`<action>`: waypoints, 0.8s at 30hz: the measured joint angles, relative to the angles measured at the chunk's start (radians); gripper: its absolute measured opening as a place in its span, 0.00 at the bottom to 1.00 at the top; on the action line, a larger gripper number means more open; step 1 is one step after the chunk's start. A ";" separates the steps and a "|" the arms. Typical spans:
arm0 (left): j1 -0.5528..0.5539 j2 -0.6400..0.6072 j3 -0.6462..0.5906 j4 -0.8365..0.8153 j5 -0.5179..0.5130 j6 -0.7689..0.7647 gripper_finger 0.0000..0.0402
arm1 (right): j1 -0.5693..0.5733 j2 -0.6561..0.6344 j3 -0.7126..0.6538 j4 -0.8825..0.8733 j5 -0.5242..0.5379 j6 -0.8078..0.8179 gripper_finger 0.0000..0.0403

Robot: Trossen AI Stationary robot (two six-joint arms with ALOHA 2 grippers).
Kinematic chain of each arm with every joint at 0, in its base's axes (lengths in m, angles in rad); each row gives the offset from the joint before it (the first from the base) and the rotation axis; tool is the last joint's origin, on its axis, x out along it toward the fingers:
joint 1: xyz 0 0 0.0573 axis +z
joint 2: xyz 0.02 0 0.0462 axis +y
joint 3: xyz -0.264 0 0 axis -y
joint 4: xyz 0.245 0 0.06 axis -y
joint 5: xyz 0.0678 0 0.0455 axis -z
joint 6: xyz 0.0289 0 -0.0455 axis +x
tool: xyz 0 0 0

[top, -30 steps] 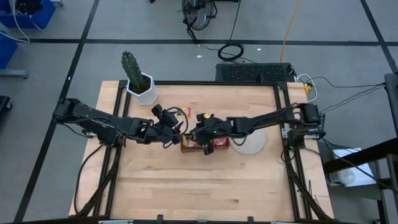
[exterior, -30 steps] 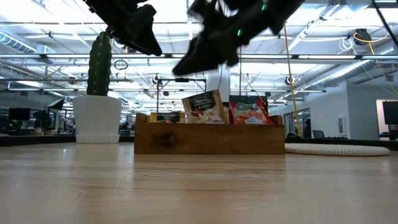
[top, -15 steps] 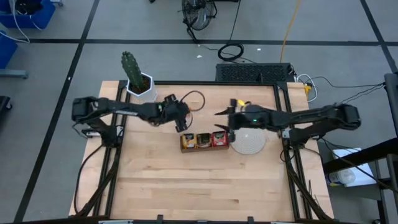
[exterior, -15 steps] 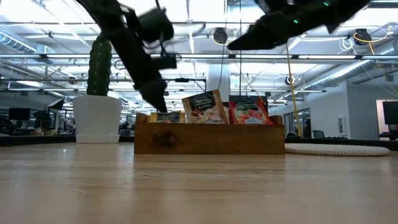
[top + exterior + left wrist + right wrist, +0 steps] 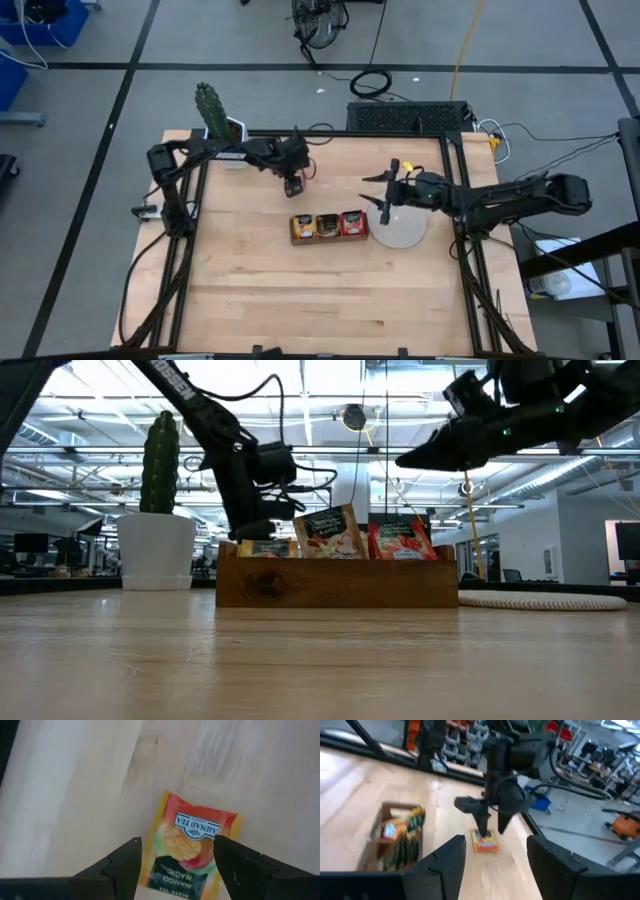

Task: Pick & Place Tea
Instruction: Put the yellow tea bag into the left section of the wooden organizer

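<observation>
One yellow-orange tea sachet [image 5: 192, 847] lies flat on the bare table, far-left of the wooden tray [image 5: 327, 238]. My left gripper [image 5: 293, 187] hangs open just over it, pointing down, a finger on either side [image 5: 492, 827]. The tray holds upright sachets: yellow-orange [image 5: 268, 548], tan [image 5: 330, 532] and red [image 5: 400, 540]. My right gripper [image 5: 375, 198] is open and raised above the table [image 5: 405, 460], right of the tray and beside the round whitish disc [image 5: 402, 232].
A cactus in a white pot [image 5: 222, 130] stands at the table's far left corner, close to my left arm. The disc [image 5: 545, 600] lies flat to the right of the tray. Bare wood stretches across the near half of the table [image 5: 330, 300].
Both grippers have left the tray. My left gripper has swung toward the far edge and come down low behind the tray, over the lone sachet. My right gripper has drawn back toward the table's right, staying high, and now hangs beside the disc.
</observation>
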 joint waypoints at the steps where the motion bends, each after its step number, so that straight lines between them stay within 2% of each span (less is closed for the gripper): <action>1: 0.000 0.012 0.017 -0.031 -0.010 0.014 0.61 | -0.006 0.001 -0.004 -0.003 0.000 0.000 0.49; 4: 0.003 0.051 0.057 -0.083 -0.043 0.023 0.63 | -0.027 0.000 -0.013 0.001 -0.001 0.000 0.49; 7: 0.008 0.092 0.070 -0.100 -0.028 0.058 0.66 | -0.044 0.000 -0.021 -0.001 -0.006 0.003 0.49; 11: 0.014 0.143 0.074 -0.097 -0.032 0.079 0.69 | -0.059 0.000 -0.025 0.000 -0.069 0.030 0.49; 16: 0.013 0.153 0.075 -0.100 -0.051 0.079 0.68 | -0.058 0.000 -0.025 0.000 -0.108 0.046 0.49; 20: 0.010 0.153 0.074 -0.122 -0.021 0.099 0.58 | -0.058 0.000 -0.025 0.000 -0.108 0.052 0.49; 24: -0.003 0.153 0.072 -0.132 0.009 0.132 0.36 | -0.058 0.000 -0.024 -0.001 -0.108 0.059 0.49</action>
